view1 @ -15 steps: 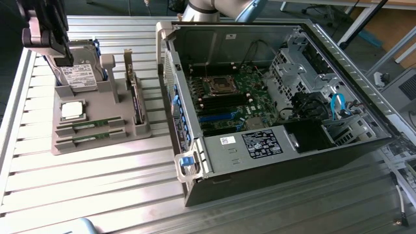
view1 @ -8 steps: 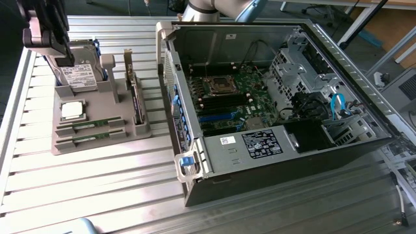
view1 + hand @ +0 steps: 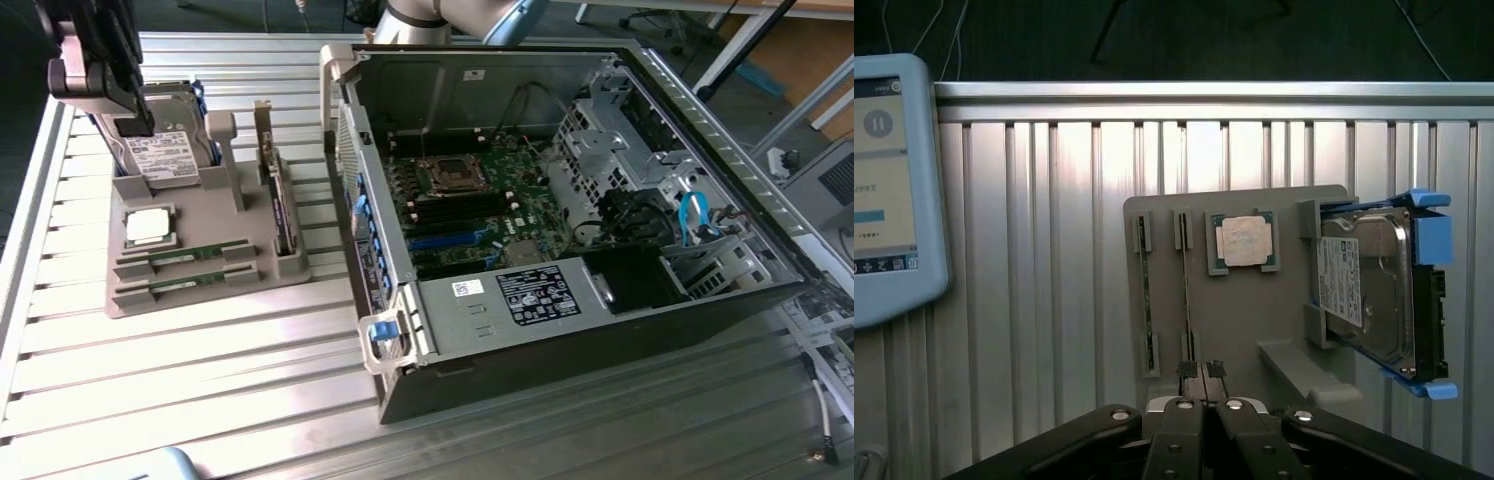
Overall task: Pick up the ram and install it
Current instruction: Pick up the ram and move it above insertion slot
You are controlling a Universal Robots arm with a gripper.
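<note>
Two green ram sticks lie in slots of a grey holder (image 3: 200, 300): one ram (image 3: 183, 254) next to the other ram (image 3: 183, 283). From the wrist they show edge-on as thin strips, a ram (image 3: 1145, 290) and a second ram (image 3: 1186, 290). My gripper (image 3: 1201, 372) is shut with nothing in it, hovering above the holder near the end of the second stick. In the exterior view the gripper (image 3: 134, 125) hangs high over the holder's ram end. The open computer case (image 3: 561, 330) lies to the exterior view's right, its motherboard (image 3: 481, 200) exposed.
On the holder also sit a square silver processor (image 3: 147, 225), an upright expansion card (image 3: 276, 200) and the hard drive (image 3: 1374, 290) in blue rails. A tablet (image 3: 884, 190) rests beside the holder. Cables and drive cages (image 3: 667, 220) crowd the case's right side.
</note>
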